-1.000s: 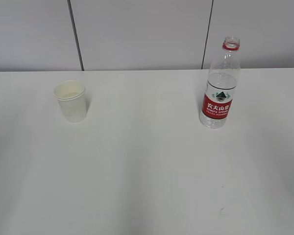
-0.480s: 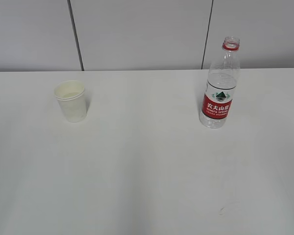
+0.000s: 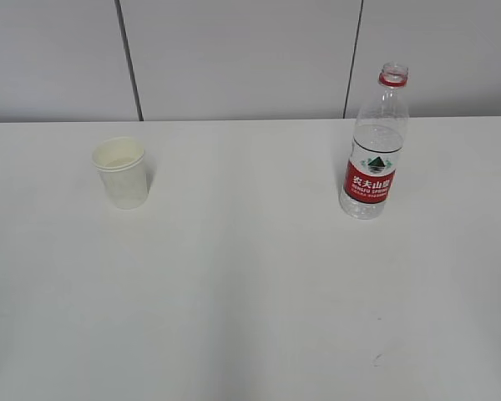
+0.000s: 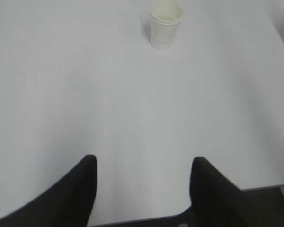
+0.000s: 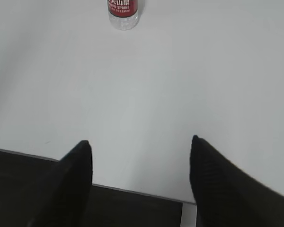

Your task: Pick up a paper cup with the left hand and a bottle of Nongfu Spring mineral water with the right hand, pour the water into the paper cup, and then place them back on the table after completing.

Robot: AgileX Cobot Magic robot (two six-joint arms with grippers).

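Observation:
A white paper cup [image 3: 122, 173] stands upright on the white table [image 3: 250, 276] at the back left; it also shows at the top of the left wrist view [image 4: 165, 26]. An uncapped Nongfu Spring bottle [image 3: 373, 150] with a red label stands upright at the back right, with clear water [image 3: 376, 138] reaching just above the label; its base shows at the top of the right wrist view [image 5: 123, 12]. My left gripper [image 4: 144, 161] is open and empty near the table's front edge. My right gripper [image 5: 140, 144] is open and empty over the front edge. Neither arm shows in the exterior view.
A grey panelled wall [image 3: 234, 58] rises behind the table. A small dark scuff mark [image 3: 376, 360] lies at the front right of the tabletop. The table's front edge [image 5: 132, 191] shows in the right wrist view, with dark floor below.

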